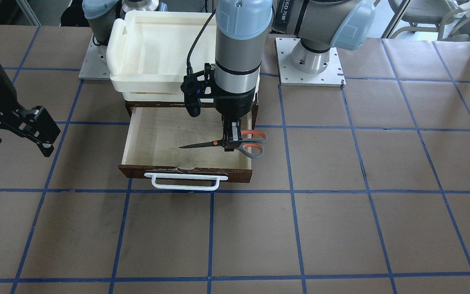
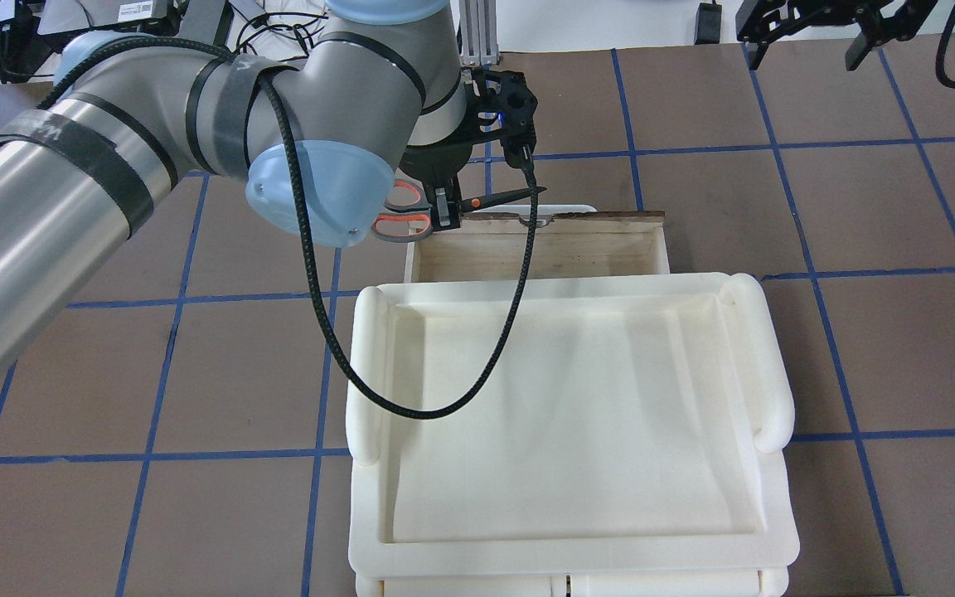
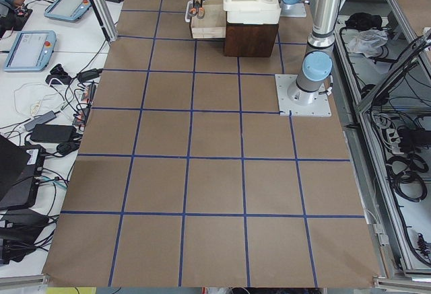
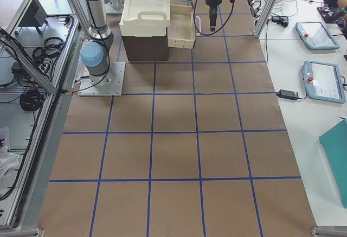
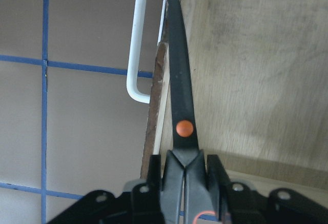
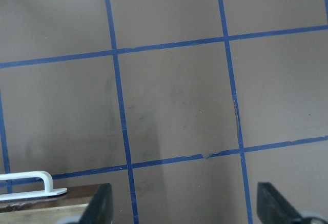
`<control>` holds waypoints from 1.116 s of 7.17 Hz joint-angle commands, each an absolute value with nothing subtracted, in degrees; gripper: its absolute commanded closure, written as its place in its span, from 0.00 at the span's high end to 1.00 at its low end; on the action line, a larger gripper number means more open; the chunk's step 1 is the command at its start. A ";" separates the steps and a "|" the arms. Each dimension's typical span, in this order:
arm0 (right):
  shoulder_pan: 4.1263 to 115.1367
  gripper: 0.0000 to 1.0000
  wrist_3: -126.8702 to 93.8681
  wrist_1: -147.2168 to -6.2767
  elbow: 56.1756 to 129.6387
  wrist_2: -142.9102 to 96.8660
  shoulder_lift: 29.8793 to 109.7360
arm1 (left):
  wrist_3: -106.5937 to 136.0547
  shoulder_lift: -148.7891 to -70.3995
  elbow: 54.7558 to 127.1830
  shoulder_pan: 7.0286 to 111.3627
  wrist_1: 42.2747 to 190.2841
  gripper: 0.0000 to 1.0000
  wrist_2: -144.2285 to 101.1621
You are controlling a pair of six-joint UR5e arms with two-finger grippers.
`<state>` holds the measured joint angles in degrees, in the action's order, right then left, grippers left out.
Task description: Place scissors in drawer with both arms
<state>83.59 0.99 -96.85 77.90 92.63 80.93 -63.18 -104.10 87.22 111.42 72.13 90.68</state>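
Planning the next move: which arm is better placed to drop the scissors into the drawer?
Left. The left gripper is shut on the scissors over the open drawer; the right gripper is open, empty, farther away.

From overhead, the tray [image 2: 361, 373] covers most of the drawer [image 2: 540, 249], and my left wrist [image 2: 312, 191] hides part of the scissors [image 2: 399, 222] loops. On my left wrist camera the loops sit behind my left claw [image 5: 184, 162], and the blade tip runs off the top. The front view's edge cuts my right claw [image 1: 21, 141]. Its own camera shows only the fingertips [image 6: 100, 208].
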 commanded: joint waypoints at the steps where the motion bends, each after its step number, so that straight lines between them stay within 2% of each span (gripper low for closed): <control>1: 83.58 1.00 2.46 -95.81 78.48 91.33 82.43 | -62.84 -105.73 87.01 113.73 72.25 0.00 90.70; 8: 86.75 1.00 2.81 -87.46 78.66 88.51 83.50 | -59.07 -109.51 87.19 117.51 73.48 0.00 90.53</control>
